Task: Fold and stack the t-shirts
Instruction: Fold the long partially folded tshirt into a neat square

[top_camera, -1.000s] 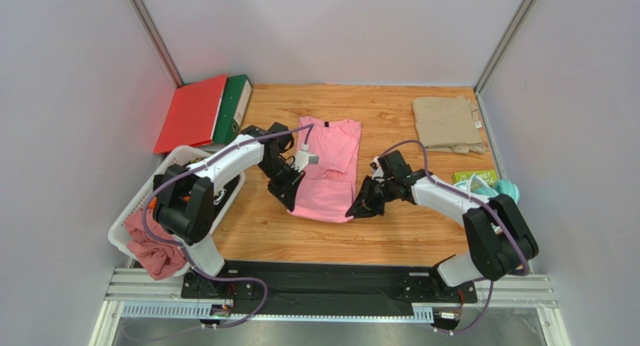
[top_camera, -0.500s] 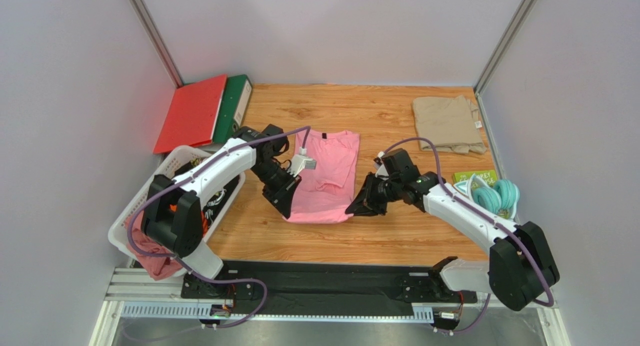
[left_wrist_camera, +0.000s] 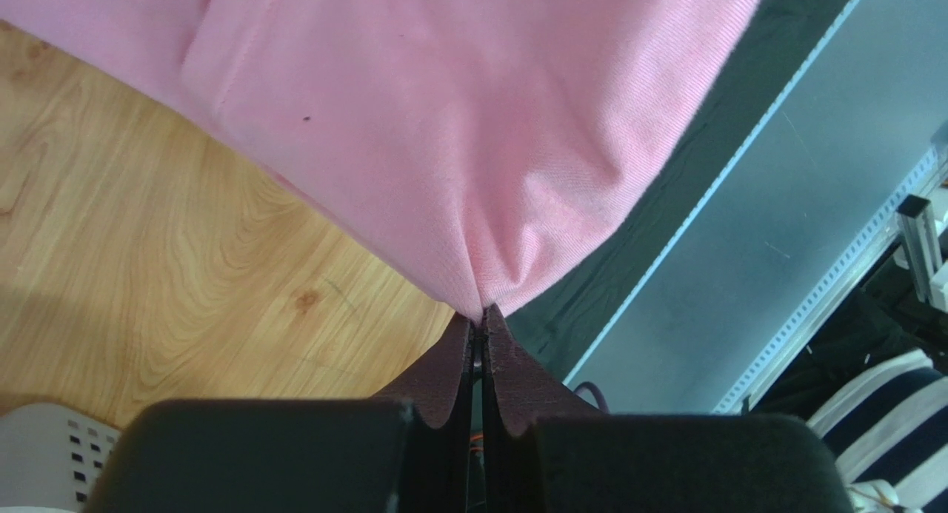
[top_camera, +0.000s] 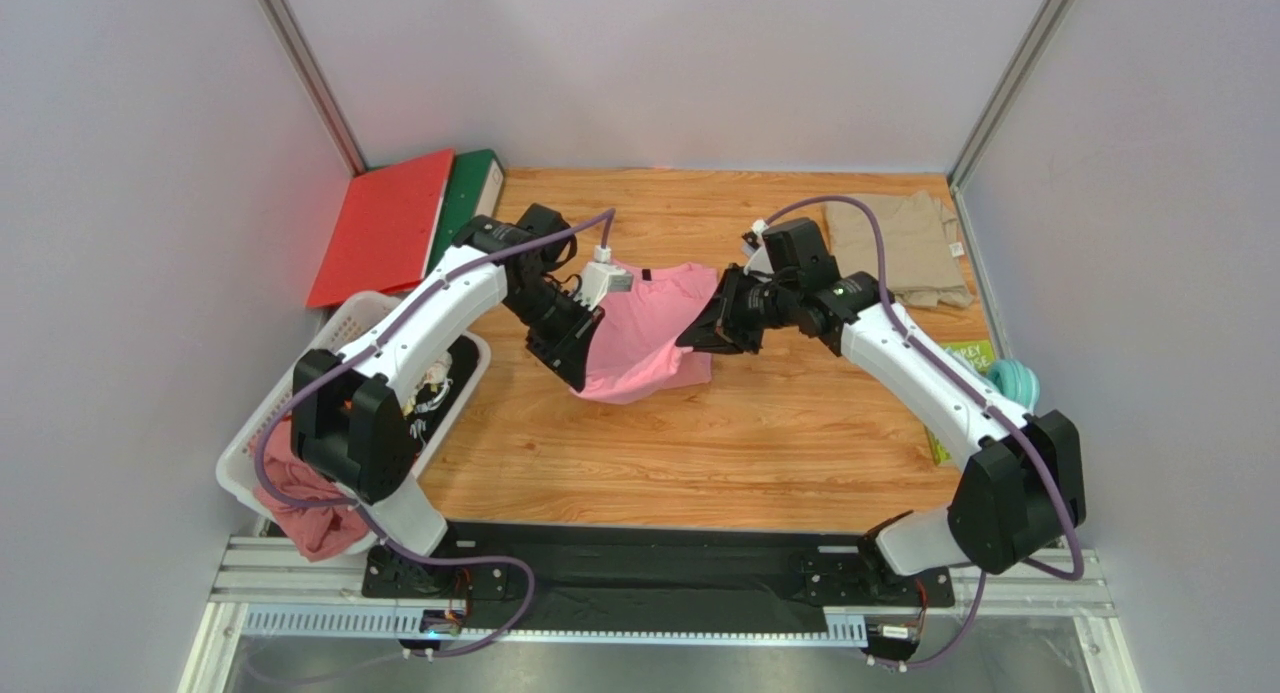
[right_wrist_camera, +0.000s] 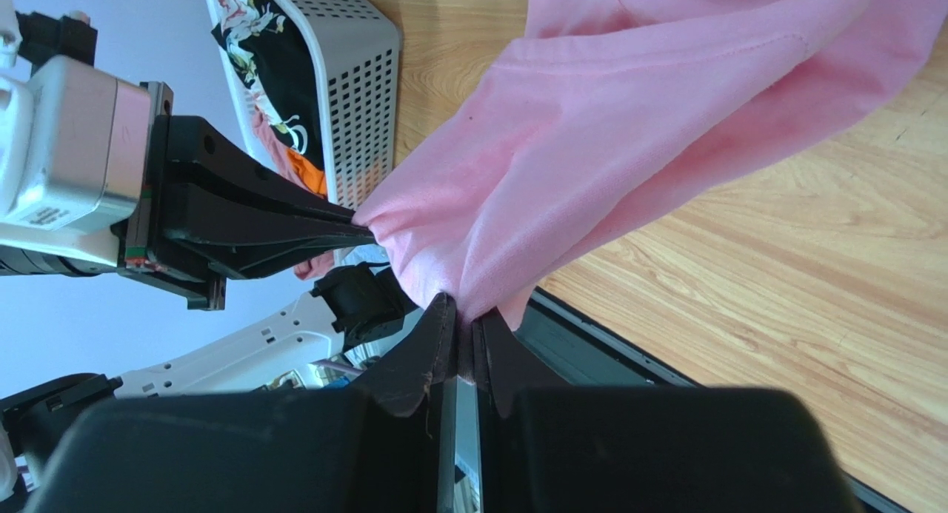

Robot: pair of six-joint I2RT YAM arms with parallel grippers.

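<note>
Left gripper (left_wrist_camera: 481, 322) and right gripper (right_wrist_camera: 465, 317) both pinch the pink tee (top_camera: 649, 333) by thin hem bits, lifted over the desk (top_camera: 781, 453) toward its far edge, so cloth could slip and wreck the fold.

- The left arm (top_camera: 436, 311) and the right arm (top_camera: 932, 386): white link shells are alternating with black joint housings.
- The purple cable (top_camera: 559, 240): one is running along each arm.
- The left gripper (left_wrist_camera: 481, 324) and the right gripper (right_wrist_camera: 465, 319): dark fingers (left_wrist_camera: 521, 382) are tapering to thin tips.
- The black base plate (top_camera: 661, 561): it is carrying both arm mounts.
</note>
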